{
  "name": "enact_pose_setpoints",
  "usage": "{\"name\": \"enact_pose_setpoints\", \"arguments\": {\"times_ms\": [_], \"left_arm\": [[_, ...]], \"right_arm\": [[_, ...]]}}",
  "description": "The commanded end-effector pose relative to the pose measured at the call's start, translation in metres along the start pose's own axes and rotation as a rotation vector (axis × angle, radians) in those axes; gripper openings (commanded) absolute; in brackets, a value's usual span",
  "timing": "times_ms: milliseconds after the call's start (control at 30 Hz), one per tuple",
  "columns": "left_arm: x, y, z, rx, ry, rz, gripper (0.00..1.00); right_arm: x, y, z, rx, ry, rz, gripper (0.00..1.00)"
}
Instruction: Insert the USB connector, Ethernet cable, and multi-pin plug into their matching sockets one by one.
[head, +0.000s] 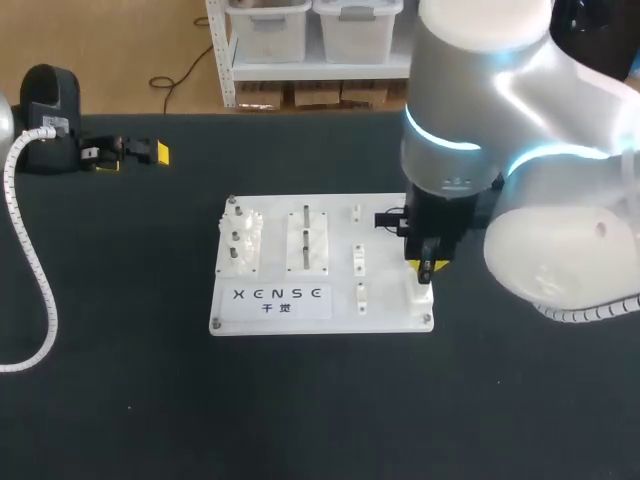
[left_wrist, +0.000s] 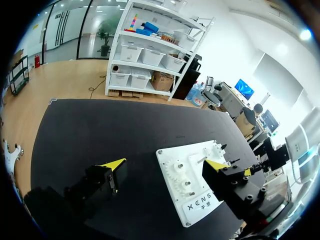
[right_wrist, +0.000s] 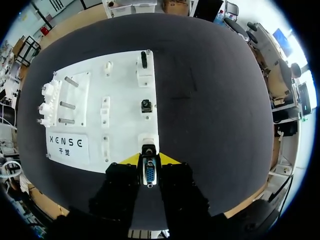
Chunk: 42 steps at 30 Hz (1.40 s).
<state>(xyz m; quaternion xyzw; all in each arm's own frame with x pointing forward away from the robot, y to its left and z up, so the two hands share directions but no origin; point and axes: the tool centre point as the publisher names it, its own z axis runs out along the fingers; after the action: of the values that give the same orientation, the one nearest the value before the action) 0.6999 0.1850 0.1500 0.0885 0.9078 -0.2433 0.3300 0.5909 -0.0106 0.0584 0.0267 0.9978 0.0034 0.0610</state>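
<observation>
The right claw (right_wrist: 149, 161) pinches the multi-pin plug (right_wrist: 149, 175) with the white board's (right_wrist: 125, 85) socket (right_wrist: 148, 141) just ahead, while the left claw (left_wrist: 165, 164) stands spread wide.

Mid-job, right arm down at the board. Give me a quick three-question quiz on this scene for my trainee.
1. True or false: the left end effector is shut on a cable.
2. What sits between the fingers of the right end effector? A) a multi-pin plug B) a gear C) nothing
3. Fill in: the white board lies on a ____ table.

Key: 1 false, it is open and holds nothing. 2 A. 3 black.
</observation>
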Motion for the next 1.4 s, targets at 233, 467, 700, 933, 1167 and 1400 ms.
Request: {"name": "enact_pose_setpoints", "arguments": {"times_ms": [233,467,700,933,1167,1400], "left_arm": [[0.0,0.0,0.0,0.0,0.0,0.0,1.0],[0.0,0.0,0.0,0.0,0.0,0.0,1.0],[0.0,0.0,0.0,0.0,0.0,0.0,1.0],[0.0,0.0,0.0,0.0,0.0,0.0,1.0],[0.0,0.0,0.0,0.0,0.0,0.0,1.0],[0.0,0.0,0.0,0.0,0.0,0.0,1.0]], "right_arm": [[0.014,-0.002,0.05,0.014,0.009,-0.008,0.0],[0.014,0.0,0.059,0.037,0.051,-0.017,0.0],[0.012,0.002,0.062,0.034,0.06,-0.019,0.0],[0.009,0.0,0.06,0.043,0.049,-0.022,0.35],[0.0,-0.002,0.044,0.047,0.01,-0.008,1.0],[-0.014,-0.002,0.019,0.039,-0.046,0.003,1.0]]}}
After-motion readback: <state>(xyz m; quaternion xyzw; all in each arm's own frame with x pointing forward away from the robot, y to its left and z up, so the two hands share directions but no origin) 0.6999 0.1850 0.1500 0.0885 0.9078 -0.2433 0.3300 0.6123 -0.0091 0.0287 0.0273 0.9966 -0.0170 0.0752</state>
